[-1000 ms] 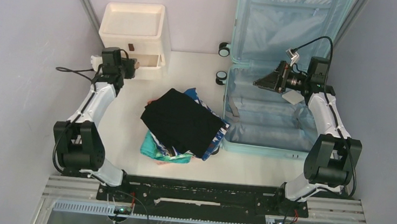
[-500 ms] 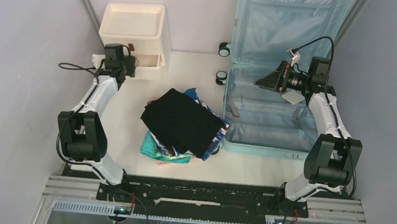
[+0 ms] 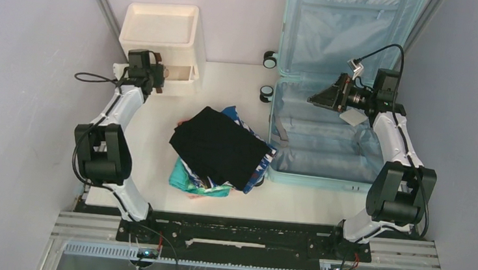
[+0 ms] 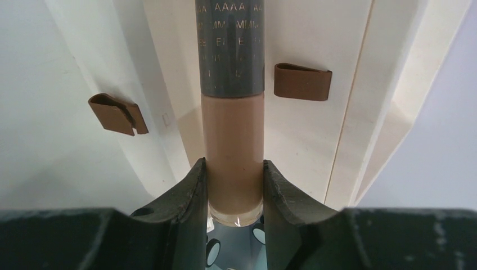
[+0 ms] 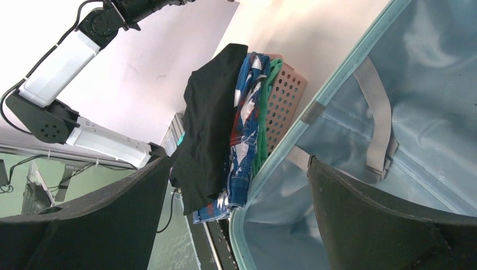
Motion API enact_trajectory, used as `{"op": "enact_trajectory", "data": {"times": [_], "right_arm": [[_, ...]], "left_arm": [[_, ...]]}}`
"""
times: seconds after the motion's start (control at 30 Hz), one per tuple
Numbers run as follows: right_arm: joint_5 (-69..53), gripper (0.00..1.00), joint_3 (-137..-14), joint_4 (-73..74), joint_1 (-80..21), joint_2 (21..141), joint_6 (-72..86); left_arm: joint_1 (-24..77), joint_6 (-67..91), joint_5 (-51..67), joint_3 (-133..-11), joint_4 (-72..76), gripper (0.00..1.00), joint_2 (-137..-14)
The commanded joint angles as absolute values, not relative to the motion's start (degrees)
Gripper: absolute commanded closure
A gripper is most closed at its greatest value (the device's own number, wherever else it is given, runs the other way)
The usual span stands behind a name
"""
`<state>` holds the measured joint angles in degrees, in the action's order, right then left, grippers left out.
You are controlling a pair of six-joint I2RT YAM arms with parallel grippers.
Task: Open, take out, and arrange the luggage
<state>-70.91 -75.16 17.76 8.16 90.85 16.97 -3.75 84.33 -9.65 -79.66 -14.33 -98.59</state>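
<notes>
The luggage (image 3: 327, 143) lies open along the right edge of the tabletop (image 3: 153, 186), reaching to the far right corner, with its lid propped upright against the back wall and its wheels (image 3: 267, 92) facing the middle. The right end effector (image 5: 236, 169) hangs over the lined interior with its jaws spread wide and nothing between them. The left end effector (image 4: 234, 169) is clamped on a tube (image 4: 233, 140) of beige liquid with a grey cap, right in front of the white drawer box (image 3: 160, 37) at the far left corner. Folded clothes (image 3: 222, 143) sit stacked in a pink basket (image 5: 284, 95) at mid-tabletop. The shell looks rigid, bulky and likely to roll or slide if pushed, while the lining looks soft and slick. The firm rim or the grey straps (image 5: 379, 112) seem the best places to grip
</notes>
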Motion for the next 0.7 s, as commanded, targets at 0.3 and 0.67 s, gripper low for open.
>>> {"op": "enact_trajectory", "data": {"times": [0.3, 0.67], "right_arm": [[-71.72, 0.0, -75.32, 16.02, 9.82, 89.11, 16.7], [-71.89, 0.0, -75.35, 15.56, 10.37, 89.56, 16.97]], "left_arm": [[-4.3, 89.66, -4.67, -88.77, -10.99, 0.6, -104.56], [-4.48, 89.96, -4.23, -88.86, -10.98, 0.47, -104.2]]}}
